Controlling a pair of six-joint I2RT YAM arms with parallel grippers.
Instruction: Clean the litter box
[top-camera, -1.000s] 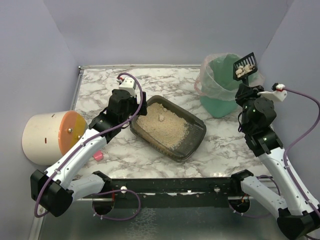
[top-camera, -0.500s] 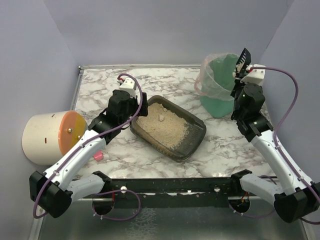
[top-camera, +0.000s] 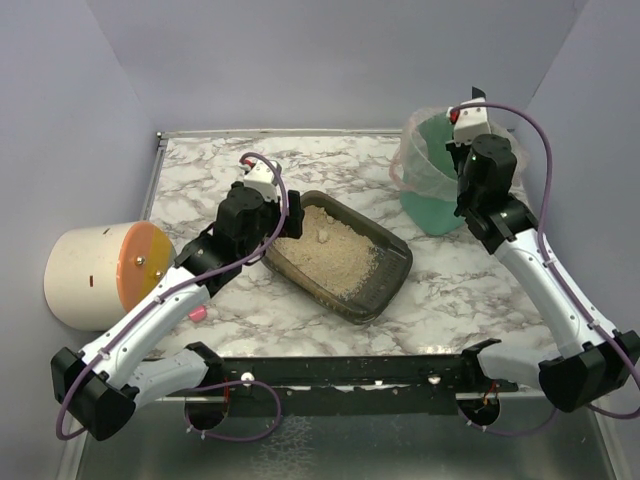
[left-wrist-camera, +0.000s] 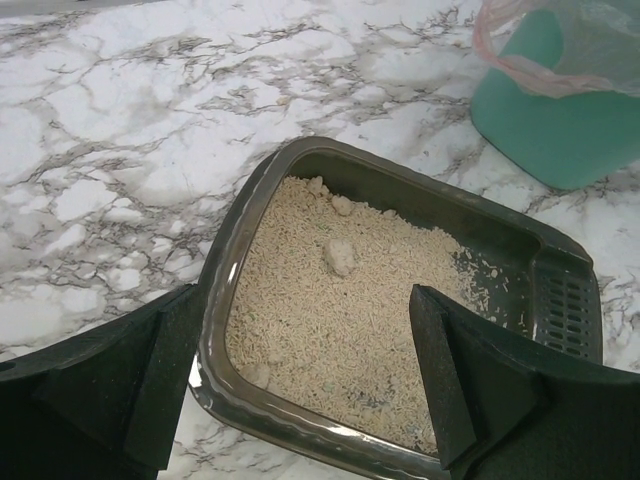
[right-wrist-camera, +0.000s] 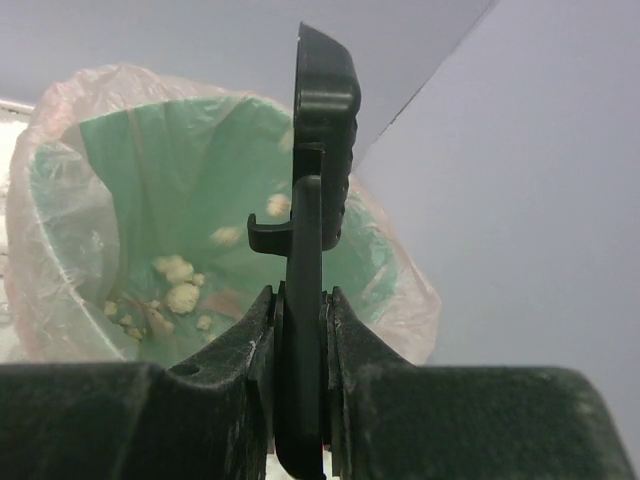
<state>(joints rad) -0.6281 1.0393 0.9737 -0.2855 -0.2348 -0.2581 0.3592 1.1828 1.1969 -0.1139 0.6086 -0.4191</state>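
The litter box (top-camera: 398, 272) lies mid-table, a dark shallow tray of beige litter with one pale clump (top-camera: 323, 236) in it. My left gripper (top-camera: 287, 232) is open wide at the box's left corner. In the left wrist view the left gripper (left-wrist-camera: 305, 300) has one finger outside the rim (left-wrist-camera: 215, 300) and the other over the litter, near the clump (left-wrist-camera: 340, 257). My right gripper (right-wrist-camera: 300, 300) is shut on the handle of the black scoop (right-wrist-camera: 322, 110), held edge-on above the green bag-lined bin (right-wrist-camera: 150, 180). Pale clumps (right-wrist-camera: 180, 295) lie inside the bin. From above, the right gripper (top-camera: 474, 108) hangs over the bin (top-camera: 435, 200).
A cream cylinder with an orange face (top-camera: 100, 272) lies at the table's left edge, with a small pink object (top-camera: 197, 313) beside it. A black rail (top-camera: 340, 372) runs along the near edge. Grey walls close in the table on three sides.
My right arm swung the scoop over the bin and turned it on edge; the clumps it carried are gone from it. The left gripper shifted slightly toward the box.
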